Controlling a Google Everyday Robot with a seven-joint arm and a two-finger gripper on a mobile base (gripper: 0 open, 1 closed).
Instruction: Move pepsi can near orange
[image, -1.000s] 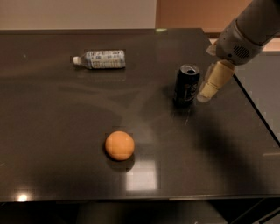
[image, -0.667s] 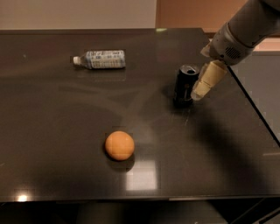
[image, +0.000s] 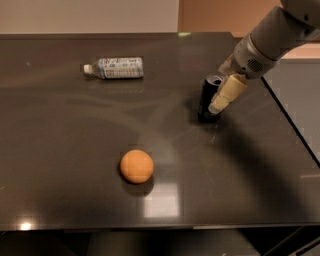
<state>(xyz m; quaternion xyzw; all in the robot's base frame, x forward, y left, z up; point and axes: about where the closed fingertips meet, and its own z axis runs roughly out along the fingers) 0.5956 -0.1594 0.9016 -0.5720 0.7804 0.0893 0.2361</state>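
The pepsi can (image: 207, 96) is dark with a silver top and stands upright on the dark table (image: 75, 150), right of centre. The orange (image: 136, 166) lies on the table toward the front, well to the left of and nearer than the can. My gripper (image: 221, 102) reaches in from the upper right on a grey arm (image: 270, 42). It sits at the can's right side and overlaps the can's edge. Whether it touches the can does not show.
A clear plastic bottle (image: 116, 68) with a white cap lies on its side at the back left. The table's right edge (image: 295, 135) runs some way to the right of the can, and its front edge lies just beyond the orange.
My gripper has moved left and slightly down, from beside the can to overlapping its right side. The can, orange and bottle have not moved.
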